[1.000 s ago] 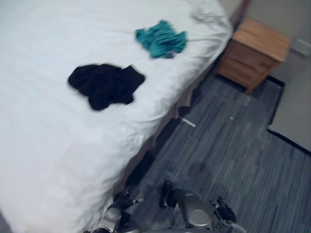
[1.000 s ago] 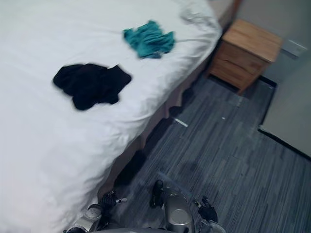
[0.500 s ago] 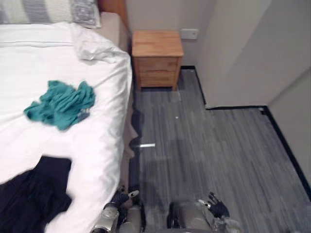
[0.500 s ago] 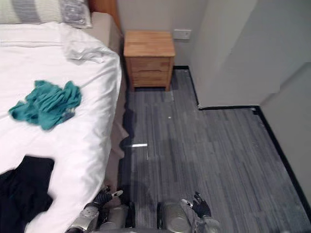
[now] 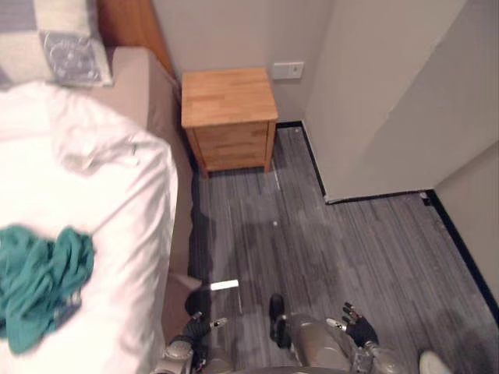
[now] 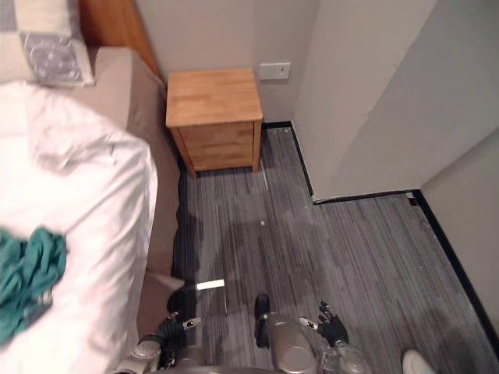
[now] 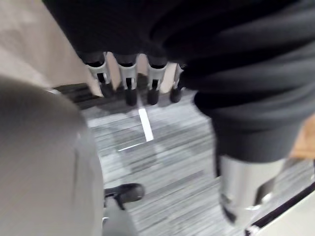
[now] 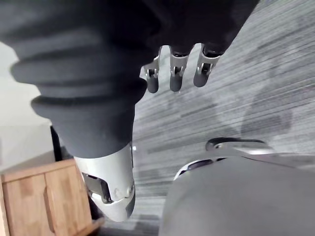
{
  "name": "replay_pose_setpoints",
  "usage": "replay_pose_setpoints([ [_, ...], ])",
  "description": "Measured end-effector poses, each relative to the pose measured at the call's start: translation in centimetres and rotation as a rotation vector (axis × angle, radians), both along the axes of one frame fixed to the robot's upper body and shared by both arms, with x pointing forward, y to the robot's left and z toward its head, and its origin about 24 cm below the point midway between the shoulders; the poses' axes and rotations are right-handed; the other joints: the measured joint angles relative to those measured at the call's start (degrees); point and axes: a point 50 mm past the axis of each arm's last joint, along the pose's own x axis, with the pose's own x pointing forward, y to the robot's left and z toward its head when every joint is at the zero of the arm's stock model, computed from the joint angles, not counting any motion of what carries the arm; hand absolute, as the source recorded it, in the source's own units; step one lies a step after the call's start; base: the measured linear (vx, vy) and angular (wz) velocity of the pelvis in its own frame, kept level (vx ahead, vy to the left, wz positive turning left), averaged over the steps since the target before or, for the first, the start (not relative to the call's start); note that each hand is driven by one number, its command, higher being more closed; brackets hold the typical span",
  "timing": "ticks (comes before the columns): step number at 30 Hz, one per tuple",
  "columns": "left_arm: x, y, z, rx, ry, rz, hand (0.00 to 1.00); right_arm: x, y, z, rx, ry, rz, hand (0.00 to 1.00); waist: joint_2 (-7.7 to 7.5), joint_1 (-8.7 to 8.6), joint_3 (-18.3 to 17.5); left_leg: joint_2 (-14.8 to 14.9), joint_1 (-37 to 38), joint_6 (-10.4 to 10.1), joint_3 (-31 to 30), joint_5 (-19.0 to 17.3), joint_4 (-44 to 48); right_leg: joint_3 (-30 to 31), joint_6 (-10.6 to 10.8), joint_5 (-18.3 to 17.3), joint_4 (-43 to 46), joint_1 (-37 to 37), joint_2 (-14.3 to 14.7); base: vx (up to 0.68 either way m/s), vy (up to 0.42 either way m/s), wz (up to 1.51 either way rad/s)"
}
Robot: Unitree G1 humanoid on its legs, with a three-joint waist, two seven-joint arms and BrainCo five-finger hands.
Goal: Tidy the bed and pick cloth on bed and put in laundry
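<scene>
A crumpled teal cloth [image 5: 37,282] lies on the white bed [image 5: 117,234] at the left edge of the eye views. A rumpled fold of white sheet [image 5: 93,148] sits near the bed's head, below a patterned pillow [image 5: 70,56]. My left hand [image 5: 195,331] hangs low beside the bed's edge, fingers relaxed and holding nothing. My right hand [image 5: 355,326] hangs over the grey floor, also relaxed with nothing in it. In the left wrist view the fingers [image 7: 129,81] point down at the floor; in the right wrist view the fingers [image 8: 174,71] do the same.
A wooden nightstand [image 5: 228,117] stands against the far wall beside the bed. A wall corner [image 5: 327,179] juts into the grey striped floor [image 5: 312,249]. A strip of white tape [image 5: 224,285] lies on the floor by the bed. A light shoe [image 5: 437,363] shows at the bottom right.
The camera has swung right: the bed has slid to the left, the black cloth has left the view, and more floor and wall show. Both hands still hang low and hold nothing.
</scene>
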Motion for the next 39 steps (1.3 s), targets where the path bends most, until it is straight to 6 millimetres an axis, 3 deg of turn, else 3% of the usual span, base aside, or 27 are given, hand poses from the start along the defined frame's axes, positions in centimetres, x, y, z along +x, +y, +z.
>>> replay_pose_setpoints([
  [1, 0.6, 0.1, 0.3, -0.004, -0.034, 0.009, 0.00, 0.1, 0.3, -0.1, 0.001, 0.010, 0.025, 0.00, -0.96, 1.21, 0.5, -2.7, -4.1, 0.9, -0.3, -5.9, 1.5, 0.8, 0.7, -0.7, -3.8, 7.9, -0.1, 0.56, -0.143, -0.15],
  [3, 1.0, 0.0, 0.6, -0.010, -0.074, 0.016, 0.00, 0.9, 0.9, 0.1, 0.019, -0.022, 0.051, 0.00, -2.24, 2.40, 0.8, -6.3, -6.6, 1.6, 2.1, -7.9, -7.2, 1.9, 1.0, -2.0, -6.8, 13.0, -1.4, 0.50, -0.104, -0.14],
  [4, 1.2, 0.0, 0.7, -0.014, -0.087, 0.020, 0.00, 1.4, 1.0, 0.3, 0.018, -0.040, 0.064, 0.00, -2.47, 2.67, 0.8, -7.7, -7.8, 1.4, 4.3, -7.8, -13.3, 1.7, 1.1, -2.6, -8.1, 14.4, -2.1, 0.50, -0.053, -0.11],
  [5, 1.3, -0.4, 0.8, -0.028, -0.100, 0.033, 0.00, 1.7, 1.2, 0.6, 0.010, -0.062, 0.085, 0.00, -2.21, 3.31, 0.4, -8.9, -8.7, 0.5, 13.2, -6.0, -26.5, 1.1, 1.3, -4.1, -9.7, 16.2, -2.9, 0.49, -0.001, 0.16],
  [7, 1.2, -0.7, 0.7, -0.036, -0.102, 0.037, 0.00, 1.8, 1.3, 0.7, 0.010, -0.076, 0.097, 0.00, -1.62, 3.45, -0.1, -7.7, -9.2, 2.5, 28.1, -1.6, -35.6, -2.2, 1.7, -6.5, -10.4, 18.3, -2.8, 0.42, 0.037, 0.75],
  [8, 1.1, -0.6, 0.7, -0.032, -0.097, 0.039, 0.00, 1.3, 2.2, 0.3, 0.030, -0.054, 0.099, 0.00, -2.36, 3.43, -0.9, -8.2, -8.5, 7.8, 39.8, -2.8, -38.2, -6.3, 3.1, -9.7, -9.8, 20.4, -2.7, 0.54, 0.041, 1.46],
  [9, 1.2, -0.3, 0.8, -0.026, -0.099, 0.043, 0.00, 1.3, 2.7, 0.2, 0.038, -0.049, 0.107, 0.00, -3.39, 3.60, -1.8, -9.1, -8.3, 12.8, 41.6, -4.6, -38.5, -9.3, 4.4, -11.6, -8.0, 20.9, -3.1, 0.66, 0.024, 1.49],
  [10, 1.3, -0.3, 0.8, -0.025, -0.098, 0.047, 0.00, 1.5, 2.9, 0.3, 0.035, -0.052, 0.116, 0.00, -4.12, 3.88, -2.2, -9.5, -8.2, 15.3, 41.5, -4.6, -38.9, -10.9, 5.5, -13.0, -5.2, 19.9, -3.9, 0.45, -0.024, 1.09],
  [11, 1.3, 0.1, 0.8, -0.012, -0.093, 0.064, 0.00, 2.2, 2.9, 0.5, 0.023, -0.062, 0.136, 0.00, -4.68, 4.08, -2.1, -10.8, -8.0, 18.0, 39.8, -4.7, -39.4, -13.2, 8.7, -15.1, 3.6, 16.9, -5.9, 0.46, -0.012, 1.00],
  [12, 1.1, 0.2, 0.7, -0.007, -0.080, 0.070, 0.00, 3.2, 2.9, 0.9, 0.017, -0.089, 0.144, 0.00, -4.94, 4.23, -2.1, -12.1, -6.7, 17.8, 37.3, -5.1, -40.4, -14.4, 10.8, -15.0, 18.8, 11.9, -8.8, 0.56, 0.011, 1.44],
  [13, 0.7, 0.1, 0.6, -0.004, -0.066, 0.076, 0.00, 4.0, 2.7, 1.3, 0.013, -0.117, 0.141, 0.00, -5.26, 3.72, -2.0, -13.7, -3.9, 16.4, 32.9, -6.5, -40.5, -14.1, 10.1, -14.4, 37.0, 6.2, -14.1, 0.68, -0.016, 1.52],
  [15, 0.0, 0.3, 0.4, 0.005, -0.052, 0.097, 0.00, 3.9, 2.6, 1.4, 0.028, -0.134, 0.109, 0.00, -5.11, 3.68, -1.7, -14.1, 1.0, 15.1, 26.3, -7.4, -40.7, -14.0, 8.7, -15.3, 42.4, 5.2, -16.6, 0.60, -0.113, 1.69],
  [16, -0.3, 0.6, 0.3, 0.009, -0.051, 0.098, 0.00, 3.9, 2.8, 1.6, 0.040, -0.156, 0.096, 0.00, -4.78, 3.65, -1.6, -13.9, 3.4, 14.9, 21.8, -7.4, -41.3, -13.8, 8.3, -15.4, 40.2, 5.1, -16.6, 0.58, -0.246, 2.19],
  [18, -0.1, 1.3, 0.5, 0.012, -0.068, 0.112, 0.00, 4.4, 2.8, 2.9, 0.042, -0.269, 0.048, 0.00, -3.98, 3.34, -1.1, -11.8, 6.3, 12.0, 12.9, -7.2, -42.7, -8.6, 8.2, -15.5, 29.2, 3.3, -14.3, 0.51, -0.304, 2.20],
  [19, -0.2, 1.9, 0.6, 0.015, -0.069, 0.115, 0.00, 4.9, 2.8, 3.9, 0.024, -0.343, 0.010, 0.00, -3.86, 3.03, -1.2, -11.0, 6.2, 10.4, 7.7, -7.1, -43.1, -2.4, 9.6, -14.6, 21.4, 1.5, -12.4, 0.42, -0.384, 2.37],
  [20, -0.2, 2.6, 0.7, 0.016, -0.070, 0.125, 0.00, 5.6, 2.6, 5.5, -0.012, -0.443, -0.047, 0.00, -4.79, 2.11, -1.5, -10.7, 4.8, 8.6, 1.1, -7.6, -43.4, 7.6, 10.9, -12.1, 12.3, -0.6, -10.9, 0.40, -0.408, 2.02],
  [21, -0.3, 2.8, 0.7, 0.018, -0.068, 0.128, 0.00, 5.6, 2.5, 5.7, -0.018, -0.458, -0.058, 0.00, -5.01, 1.98, -1.6, -10.7, 4.5, 8.4, 0.2, -7.7, -43.4, 9.2, 11.1, -11.5, 11.1, -0.9, -10.7, 0.36, -0.457, 2.40],
  [22, -1.0, 3.8, 0.6, 0.037, -0.051, 0.133, 0.00, 6.4, 2.1, 7.8, -0.069, -0.572, -0.151, 0.00, -6.56, 0.98, -1.8, -11.0, 2.3, 5.8, -7.5, -9.7, -41.0, 22.6, 13.5, -7.6, 2.2, -1.4, -9.4, 0.36, -0.503, 2.35],
  [23, -2.4, 4.8, 0.5, 0.054, -0.017, 0.140, 0.00, 6.8, 1.6, 9.5, -0.126, -0.650, -0.222, 0.00, -8.73, 0.69, -2.3, -12.0, 0.9, 2.6, -12.7, -12.4, -36.9, 29.3, 16.6, -5.0, -3.0, 0.0, -9.1, 0.36, -0.538, 2.57],
  [24, -3.2, 5.6, 0.4, 0.070, 0.001, 0.150, 0.00, 7.0, 1.4, 10.3, -0.147, -0.682, -0.241, 0.00, -9.55, 0.74, -2.2, -12.3, 0.8, 1.2, -14.1, -13.7, -35.1, 30.5, 16.2, -2.3, -3.2, 0.5, -9.0, 0.37, -0.614, 1.87],
  [25, -4.5, 5.5, 0.1, 0.061, 0.034, 0.185, 0.00, 7.9, -0.1, 11.7, -0.213, -0.737, -0.254, 0.00, -7.76, 1.06, -2.2, -10.0, 1.5, -0.6, -18.1, -15.3, -33.2, 27.6, 14.4, -0.4, 1.9, 0.9, -6.2, 0.34, -0.598, 1.13],
  [27, -6.7, 4.2, -0.5, 0.015, 0.070, 0.221, 0.00, 9.8, -1.7, 15.8, -0.306, -0.889, -0.216, 0.00, -4.52, 2.67, -3.8, -6.6, 1.2, -2.6, -19.1, -14.0, -34.8, 23.5, 11.3, -3.0, 5.0, -0.1, -3.8, 0.27, -0.491, 0.86],
  [28, -7.7, 3.7, -0.7, -0.009, 0.093, 0.226, 0.00, 11.1, -2.1, 18.1, -0.357, -0.971, -0.171, 0.00, -3.82, 2.80, -4.1, -5.8, 1.2, -2.9, -18.9, -12.3, -36.6, 21.6, 10.3, -4.0, 6.4, -0.4, -3.6, 0.15, -0.388, 0.87],
  [31, -7.2, 3.7, -0.7, -0.040, 0.080, 0.226, 0.00, 15.3, -1.8, 23.5, -0.467, -1.113, -0.035, 0.00, -4.07, 3.67, -4.1, -4.6, 1.6, -2.2, -14.5, -4.2, -42.9, 15.2, 8.1, -4.1, 6.1, 1.2, -5.5, 0.10, -0.347, 1.14],
  [33, -6.6, 3.5, -0.6, -0.052, 0.071, 0.177, 0.00, 17.4, -1.1, 25.7, -0.519, -1.118, 0.048, 0.00, -4.23, 3.72, -4.0, -4.2, 1.8, -0.1, -5.1, -1.8, -43.2, 8.0, 6.9, -3.7, 2.8, 5.8, -7.9, 0.03, -0.249, 1.64],
  [36, -6.3, 3.1, -0.6, -0.041, 0.077, 0.081, 0.00, 19.2, -0.3, 26.1, -0.631, -1.036, 0.166, 0.00, -3.82, 4.04, -4.3, -4.5, 2.4, -0.2, 7.4, 0.4, -45.5, 0.0, 6.8, -3.6, 0.4, 9.5, -10.1, -0.04, -0.102, 1.47],
  [39, -5.9, 3.0, -0.4, -0.029, 0.067, 0.031, 0.00, 20.9, 0.2, 25.2, -0.777, -0.924, 0.271, 0.00, -4.62, 6.90, -4.2, -7.2, 2.3, 0.7, 7.0, 5.2, -52.5, -2.9, 7.6, -2.9, -1.2, 8.7, -12.5, -0.13, 0.038, 0.74],
])
